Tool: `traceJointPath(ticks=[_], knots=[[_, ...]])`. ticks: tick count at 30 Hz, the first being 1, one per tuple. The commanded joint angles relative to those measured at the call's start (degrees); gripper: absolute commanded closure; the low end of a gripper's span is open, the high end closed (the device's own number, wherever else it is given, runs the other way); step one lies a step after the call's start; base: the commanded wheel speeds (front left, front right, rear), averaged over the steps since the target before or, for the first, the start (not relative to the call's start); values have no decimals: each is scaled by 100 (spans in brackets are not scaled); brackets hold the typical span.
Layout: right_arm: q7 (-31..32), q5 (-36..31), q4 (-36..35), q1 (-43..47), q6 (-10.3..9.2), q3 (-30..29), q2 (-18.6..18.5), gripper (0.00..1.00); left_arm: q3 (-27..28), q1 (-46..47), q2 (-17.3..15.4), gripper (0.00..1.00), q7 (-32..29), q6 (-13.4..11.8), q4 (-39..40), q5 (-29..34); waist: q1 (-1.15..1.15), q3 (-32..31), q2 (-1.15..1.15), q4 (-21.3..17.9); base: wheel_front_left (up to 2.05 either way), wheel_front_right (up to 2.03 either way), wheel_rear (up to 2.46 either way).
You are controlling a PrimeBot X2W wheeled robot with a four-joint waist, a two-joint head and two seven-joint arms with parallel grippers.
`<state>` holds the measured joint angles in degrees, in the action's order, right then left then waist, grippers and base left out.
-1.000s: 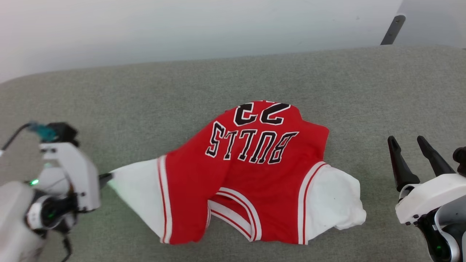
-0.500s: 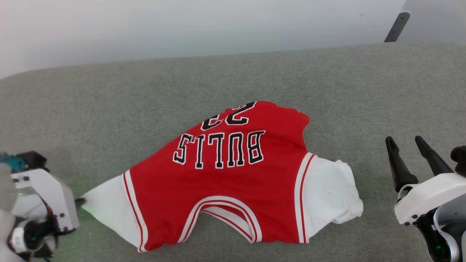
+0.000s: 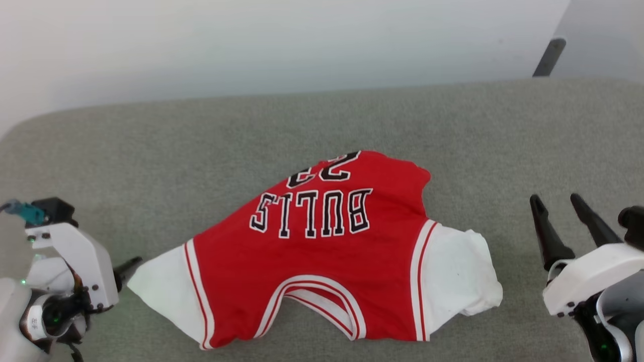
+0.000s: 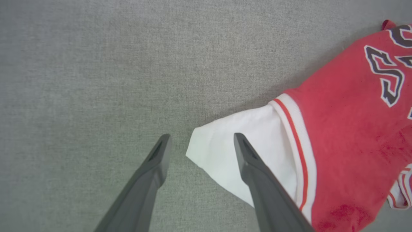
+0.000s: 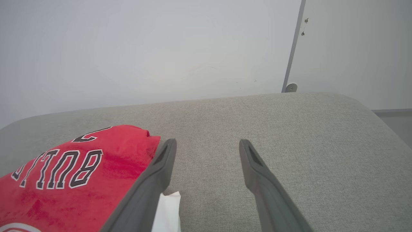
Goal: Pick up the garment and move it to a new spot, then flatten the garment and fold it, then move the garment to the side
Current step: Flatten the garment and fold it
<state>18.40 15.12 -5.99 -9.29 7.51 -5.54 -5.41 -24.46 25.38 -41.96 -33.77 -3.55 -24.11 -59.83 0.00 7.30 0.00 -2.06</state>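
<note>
At the middle of the grey counter (image 3: pixel 151 151): the garment (image 3: pixel 322 261), red, chest side up, mostly spread out but rumpled. Striped collar (image 3: pixel 314 301) toward the near edge. Black-and-white lettering (image 3: pixel 312 213) upside down as seen from the head, with the hem bunched at the far side. White left-hand sleeve (image 3: pixel 161 291) drawn out to a point toward the left. White right-hand sleeve (image 3: pixel 460 274) crumpled at the right.

Left tool (image 4: pixel 201 136) low at the near left, fingers spread wide, gripping nothing. In the left wrist view, tip of the left-hand sleeve flat on the counter in the gap between the two fingers. One finger over the white cloth, the other over bare counter; whether touching the cloth, impossible to tell.

Right tool (image 3: pixel 554 199) at the near right, well apart from the garment, fingers pointing toward the far side, likewise wide open and empty.

Beyond the far edge of the counter, a pale wall (image 3: pixel 251 45), with a dark strip (image 3: pixel 548 55) at the far right.
</note>
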Motion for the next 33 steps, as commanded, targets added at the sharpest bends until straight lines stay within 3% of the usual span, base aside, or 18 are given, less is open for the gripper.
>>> traceJointPath(ticks=[1, 19, 25, 33], knots=[[-24, 20, 3, 115, -4, 13, -49, 0, -2, -28, -52, 0, 5, -56, 143, 68, 0, -251, 0, 128, 0, 0, 0], [-6, 108, 28, 567, -4, 217, -14, 0, 75, -1048, -133, 0, 359, -606, 1621, 15, 0, -1057, 0, 427, 0, 0, 0], [42, 146, -24, 638, -4, 235, -63, 0, 45, -1153, -38, 0, 379, -496, 1482, -98, 0, -1078, 0, 422, 0, 0, 0], [171, 100, -228, 501, -4, 219, -164, 0, -130, -720, 52, 0, 211, -179, 642, -21, 0, -806, 0, 218, 0, 0, 0]])
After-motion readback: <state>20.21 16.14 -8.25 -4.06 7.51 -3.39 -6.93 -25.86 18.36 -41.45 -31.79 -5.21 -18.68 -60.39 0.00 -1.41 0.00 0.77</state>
